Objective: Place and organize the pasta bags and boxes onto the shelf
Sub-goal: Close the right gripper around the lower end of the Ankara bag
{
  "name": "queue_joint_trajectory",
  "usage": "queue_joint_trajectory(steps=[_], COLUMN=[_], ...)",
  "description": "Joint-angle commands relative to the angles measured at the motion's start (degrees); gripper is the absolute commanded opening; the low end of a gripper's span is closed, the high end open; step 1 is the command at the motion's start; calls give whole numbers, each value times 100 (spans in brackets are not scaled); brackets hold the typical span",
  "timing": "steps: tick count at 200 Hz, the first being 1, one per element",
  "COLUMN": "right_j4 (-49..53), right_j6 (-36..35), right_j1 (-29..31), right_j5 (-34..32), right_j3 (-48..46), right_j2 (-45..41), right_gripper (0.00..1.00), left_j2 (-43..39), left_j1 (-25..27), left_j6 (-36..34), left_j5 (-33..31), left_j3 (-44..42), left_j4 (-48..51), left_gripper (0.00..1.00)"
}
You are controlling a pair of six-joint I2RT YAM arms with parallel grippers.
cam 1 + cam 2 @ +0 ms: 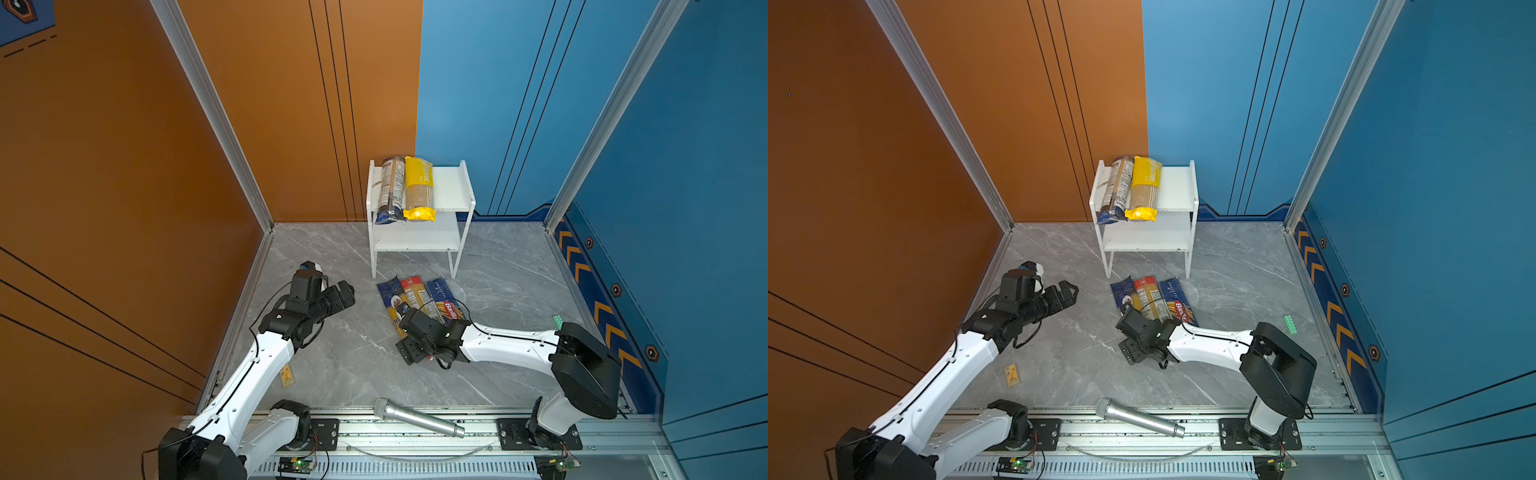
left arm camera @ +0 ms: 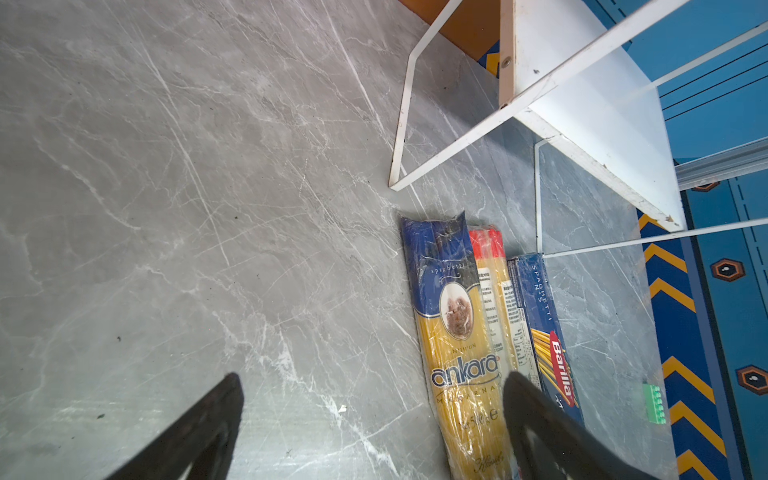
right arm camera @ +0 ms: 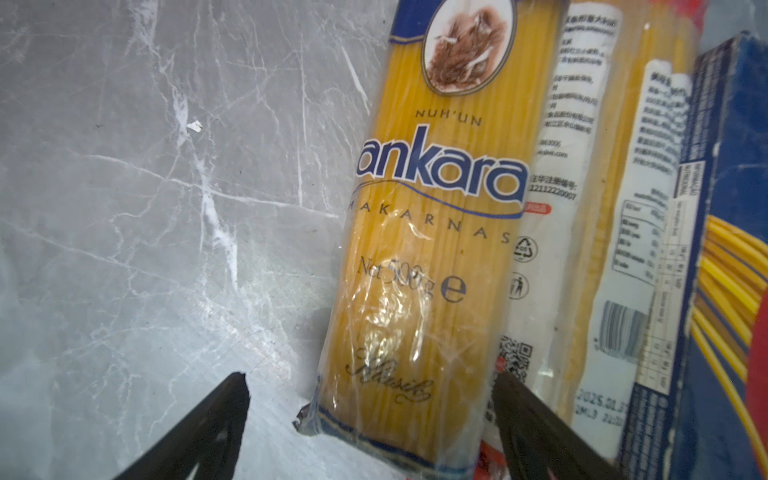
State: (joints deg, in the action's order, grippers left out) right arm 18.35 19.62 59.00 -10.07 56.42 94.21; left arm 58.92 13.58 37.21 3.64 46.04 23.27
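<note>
Side by side on the worktop (image 1: 340, 374) before the shelf (image 1: 451, 187), long axes toward it: yellow-and-blue Ankara pack (image 3: 436, 208), red-ended pack (image 1: 411, 293), Barilla box (image 1: 440, 294). Plain only from the right wrist: right tool (image 3: 370, 379) spread wide astride the Ankara pack's near end, gripping nothing; left tool (image 2: 374, 380) equally wide, empty.
</note>
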Motion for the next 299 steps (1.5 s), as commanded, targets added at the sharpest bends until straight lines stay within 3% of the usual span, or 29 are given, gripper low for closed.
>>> queue_joint_trajectory(steps=[1, 61, 196, 299], right_j4=[-75, -159, -638, -427], right_j6=[113, 106, 237, 929], right_j1=[-43, -108, -92, -13], right_j5=[-17, -23, 733, -367], right_j3=[-53, -2, 401, 588], right_j2=[79, 335, 927, 1230], right_gripper=[89, 88, 85, 87], left_j2=[56, 142, 208, 94], left_j1=[37, 30, -80, -119], left_j6=[37, 41, 14, 23], left_j5=[122, 181, 330, 397], left_j3=[-60, -130, -206, -271], left_j4=[-161, -289, -411, -401], left_gripper=[98, 98, 98, 98])
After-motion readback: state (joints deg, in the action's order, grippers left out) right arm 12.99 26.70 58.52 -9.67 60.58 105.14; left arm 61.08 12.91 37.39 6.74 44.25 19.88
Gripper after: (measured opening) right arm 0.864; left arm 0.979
